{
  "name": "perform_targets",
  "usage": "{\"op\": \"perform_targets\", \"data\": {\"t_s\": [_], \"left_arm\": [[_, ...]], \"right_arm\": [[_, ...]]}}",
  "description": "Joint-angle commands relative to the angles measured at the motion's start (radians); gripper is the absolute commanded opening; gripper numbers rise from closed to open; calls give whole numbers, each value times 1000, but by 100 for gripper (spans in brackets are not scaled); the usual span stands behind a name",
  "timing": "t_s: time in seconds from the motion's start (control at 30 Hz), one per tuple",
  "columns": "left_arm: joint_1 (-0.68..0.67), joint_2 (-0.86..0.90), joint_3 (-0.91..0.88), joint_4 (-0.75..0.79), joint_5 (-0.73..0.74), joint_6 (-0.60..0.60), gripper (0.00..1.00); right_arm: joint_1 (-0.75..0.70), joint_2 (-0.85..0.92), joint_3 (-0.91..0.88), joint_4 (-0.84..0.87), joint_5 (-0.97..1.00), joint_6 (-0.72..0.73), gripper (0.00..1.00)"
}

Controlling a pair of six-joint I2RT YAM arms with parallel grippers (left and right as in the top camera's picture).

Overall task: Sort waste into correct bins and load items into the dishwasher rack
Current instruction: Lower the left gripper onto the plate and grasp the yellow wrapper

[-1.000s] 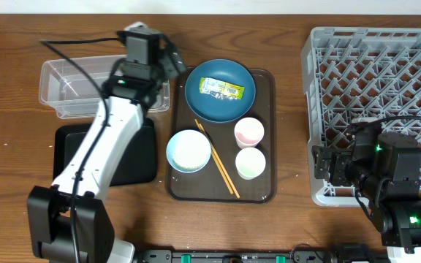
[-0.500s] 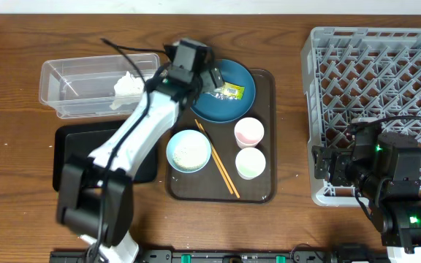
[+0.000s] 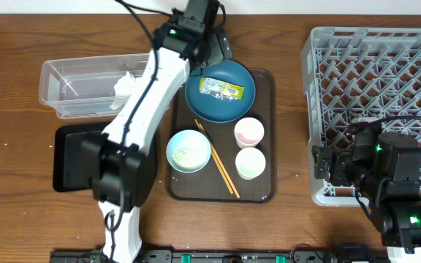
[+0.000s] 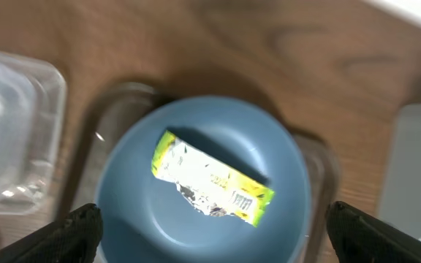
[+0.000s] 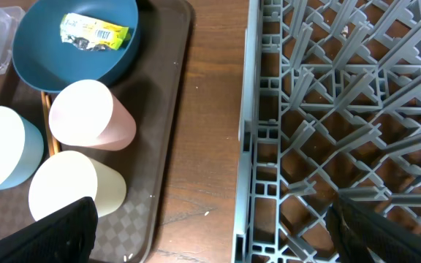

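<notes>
Overhead view: the left arm reaches up across the counter (image 3: 13, 204), and its wrist hangs over the far left rim of the dark blue plate (image 3: 221, 106). The yellow-green wrapper (image 3: 221, 89) lies on that plate. The plate shares the brown serving tray (image 3: 265, 191) with the light blue bowl (image 3: 188, 150), the pink cup (image 3: 248, 132), the pale green cup (image 3: 250, 162) and the wooden chopsticks (image 3: 216, 159), which lie slantwise between the bowl and the cups. A few rice grains (image 3: 187, 153) speckle the inside of the bowl. The crumpled tissue (image 3: 126, 84) sits in the clear tub (image 3: 71, 88). The black tray (image 3: 68, 157) lies just in front of the tub. The right arm sits at the near edge of the grey dishwasher rack (image 3: 386, 73).

Left wrist view: the left fingers (image 4: 71, 237) are spread wide at the bottom corners and hold nothing. They are above the plate (image 4: 137, 212), with the wrapper (image 4: 210, 179) flat at its middle. A corner of the tub (image 4: 13, 131) shows at the left.

Right wrist view: the right fingers (image 5: 50, 237) are likewise spread wide and empty. They straddle the rack's (image 5: 342, 109) left wall and a strip of counter (image 5: 214, 109). Beyond are the serving tray (image 5: 167, 131), the pink cup (image 5: 90, 117), the green cup (image 5: 75, 186), the bowl (image 5: 6, 153) and the plate (image 5: 71, 55) with the wrapper (image 5: 93, 31).
</notes>
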Motion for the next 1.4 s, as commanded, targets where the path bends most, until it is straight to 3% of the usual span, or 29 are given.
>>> {"op": "perform_targets", "data": {"t_s": [0.0, 0.8, 0.87, 1.07, 1.27, 1.37], "left_arm": [[3, 85, -3, -8, 60, -68, 100], [-45, 304, -5, 42, 85, -124, 98], [-45, 304, -5, 43, 84, -124, 94], [-46, 305, -13, 51, 80, -123, 65], [-49, 305, -58, 59, 77, -123, 54], [-49, 305, -64, 58, 77, -123, 42]], "right_arm": [[4, -2, 19, 0, -2, -9, 99], [4, -2, 19, -1, -2, -9, 99], [4, -2, 19, -1, -2, -9, 99], [4, -2, 19, -2, -2, -9, 99], [4, -2, 19, -3, -2, -9, 99], [4, -2, 19, -4, -2, -9, 99]]}}
